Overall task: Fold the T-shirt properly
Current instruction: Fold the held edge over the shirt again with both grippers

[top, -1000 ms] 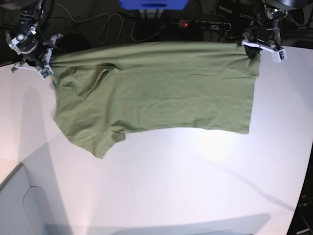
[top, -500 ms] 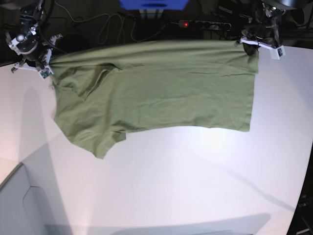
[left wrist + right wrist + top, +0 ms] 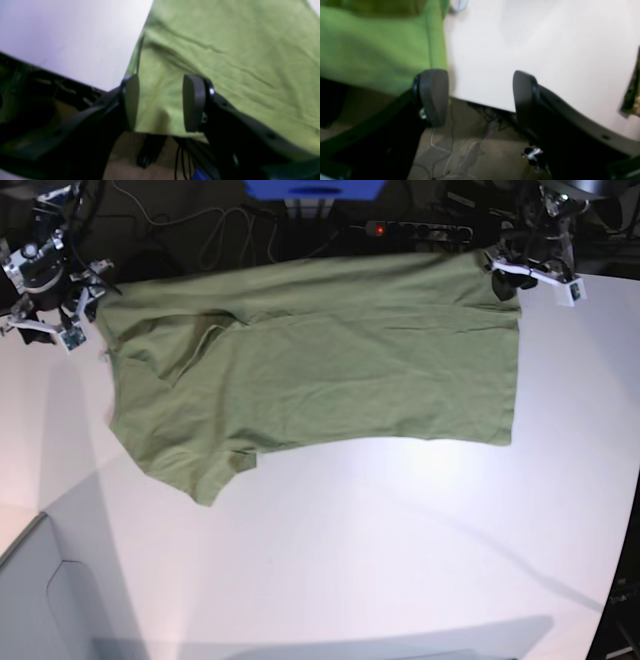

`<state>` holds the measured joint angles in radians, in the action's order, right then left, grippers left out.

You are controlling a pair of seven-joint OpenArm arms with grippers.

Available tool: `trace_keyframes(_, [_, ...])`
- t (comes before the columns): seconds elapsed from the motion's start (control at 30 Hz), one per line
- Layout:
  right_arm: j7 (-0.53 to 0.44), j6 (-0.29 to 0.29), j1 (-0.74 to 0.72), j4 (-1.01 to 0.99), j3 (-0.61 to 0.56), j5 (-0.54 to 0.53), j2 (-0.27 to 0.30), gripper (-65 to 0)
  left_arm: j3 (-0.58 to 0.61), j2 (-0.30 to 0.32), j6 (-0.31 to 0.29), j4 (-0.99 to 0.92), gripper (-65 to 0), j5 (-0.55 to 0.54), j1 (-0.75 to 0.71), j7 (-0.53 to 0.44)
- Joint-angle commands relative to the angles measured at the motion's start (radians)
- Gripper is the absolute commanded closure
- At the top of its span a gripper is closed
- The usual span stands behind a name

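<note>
**Both claws let go, shirt edge slides over the table's far edge**

Versus a second ago: both grippers were pinched on the far corners of the T-shirt (image 3: 320,360); now both have their jaws apart. The shirt's far edge has moved further back and now hangs over the rear edge of the table (image 3: 400,560), reaching the dark area with the power strip (image 3: 418,228). In the base view the right gripper (image 3: 45,305) has pulled away to the left and is clear of the cloth. The near hem and the sleeve at lower left look unchanged.

Left gripper (image 3: 160,102): fingers (image 3: 192,102) spread, straddling the shirt's corner at the table edge; cloth lies between the pads with gaps on both sides, not clamped. It sits at the far right corner of the shirt in the base view (image 3: 530,270).

Right gripper (image 3: 480,100): jaws wide apart, nothing between them, only bare table and floor cables behind. The shirt's edge is just beside the one finger (image 3: 433,96); can't tell if it touches.

Shirt lies spread flat across the far half of the white table, one sleeve folded in near the left end.
</note>
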<state>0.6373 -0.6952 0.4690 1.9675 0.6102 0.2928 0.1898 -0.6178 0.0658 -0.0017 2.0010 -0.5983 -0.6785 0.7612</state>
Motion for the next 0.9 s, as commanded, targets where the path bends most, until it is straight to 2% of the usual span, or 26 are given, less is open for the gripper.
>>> trace_keyframes(0.0, [-0.010, -0.003, -0.008, 0.031, 0.007, 0.000, 0.010, -38.5, -0.009, 0.006, 0.001, 0.034, -28.0, -0.005, -0.008, -0.018])
trace_keyframes(0.27, [-0.009, -0.003, -0.091, 0.045, -0.003, 0.003, 0.009, -38.7, -0.047, 0.006, 0.002, 0.045, -28.0, -0.005, 0.030, -0.021])
trace_keyframes(0.4, [-0.009, -0.003, -0.151, 0.037, -0.089, 0.004, 0.009, -38.7, -0.100, 0.012, 0.002, 0.036, -28.1, 0.002, 0.133, -0.015])
trace_keyframes(0.5, [0.020, -0.003, -0.192, 0.036, -0.151, 0.006, 0.006, -38.7, -0.126, 0.018, 0.002, 0.031, -28.8, 0.007, 0.265, -0.010])
trace_keyframes(0.6, [0.091, -0.003, -0.237, 0.037, -0.191, 0.006, 0.000, -38.7, -0.095, 0.068, 0.002, 0.010, -32.6, 0.007, 0.372, -0.010])
trace_keyframes(0.7, [0.126, -0.003, -0.261, 0.037, -0.206, 0.006, -0.006, -38.7, -0.012, 0.131, 0.012, -0.070, -33.2, 0.011, 0.480, -0.010])
trace_keyframes(0.77, [0.129, -0.003, -0.263, 0.037, -0.206, 0.006, -0.013, -38.7, 0.029, 0.154, 0.012, -0.151, -33.2, 0.053, 0.547, -0.012])
trace_keyframes(0.87, [0.129, -0.003, -0.263, 0.037, -0.207, 0.006, -0.011, -38.7, 0.077, 0.156, 0.004, -0.288, -33.2, 0.186, 0.642, -0.022])
